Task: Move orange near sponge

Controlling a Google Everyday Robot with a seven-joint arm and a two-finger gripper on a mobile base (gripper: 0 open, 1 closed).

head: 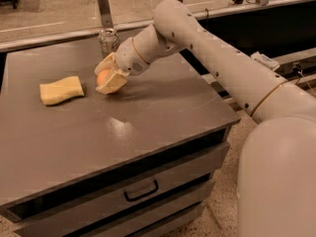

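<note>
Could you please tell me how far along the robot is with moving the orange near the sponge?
Done: the pincer is shut on the orange. In hand: it holds the fruit low at the table, beside the sponge with a short gap between them, so the spot looks nearly reached. Left: set the orange down, if it is not touching already, open the pincer and withdraw.

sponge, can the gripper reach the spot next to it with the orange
Probably yes. The gripper, shut on the orange, is low and close to the sponge, with bare tabletop between them; the can stands well behind.
</note>
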